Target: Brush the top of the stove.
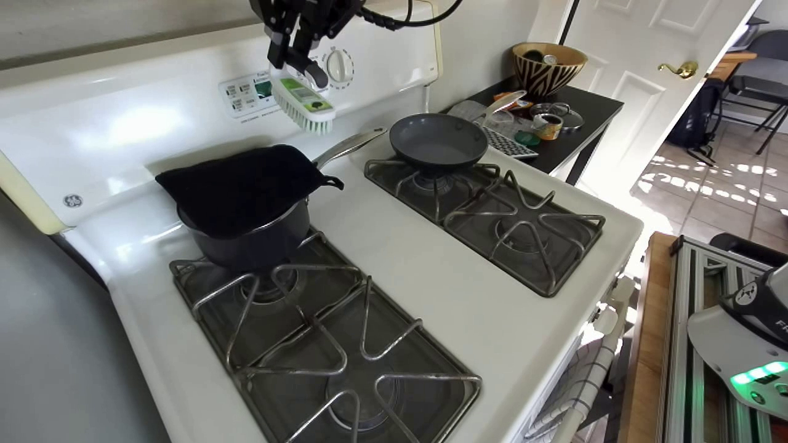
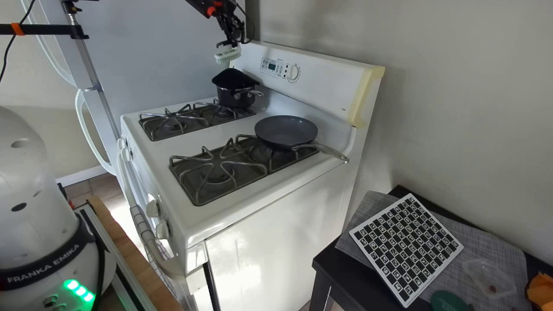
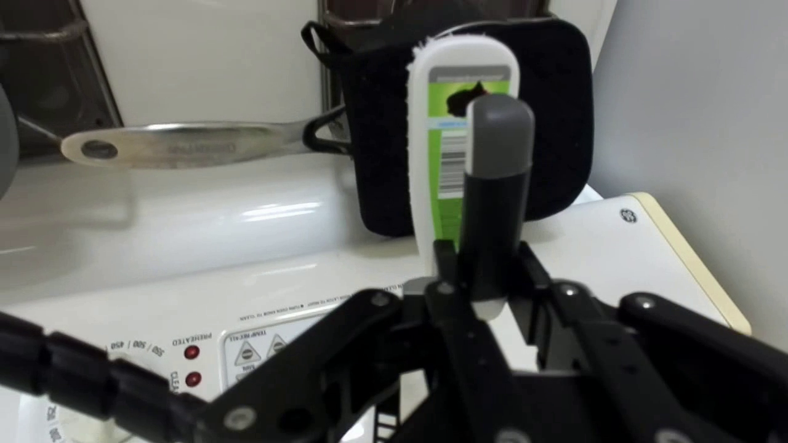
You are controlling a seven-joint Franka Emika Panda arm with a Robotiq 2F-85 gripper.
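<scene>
The brush [image 1: 306, 106], a white body with a green label and pale bristles, hangs in the air with its bristles facing down. My gripper [image 3: 486, 258] is shut on its white body; in the wrist view a dark grey-tipped finger covers part of the label. In both exterior views the brush is high over the back of the stove, above the covered pot and apart from everything below. The top of the stove [image 1: 394, 246] is white enamel, with a black grate section [image 2: 218, 170] on either side of a plain centre strip.
A dark pot [image 1: 249, 243] with a black cloth-like cover [image 1: 240, 184] stands on a rear burner. A grey skillet [image 2: 286, 131] sits on the opposite rear burner. Behind rises the control panel [image 1: 246, 95]. A grey wall-like surface [image 2: 168, 56] borders the pot's side.
</scene>
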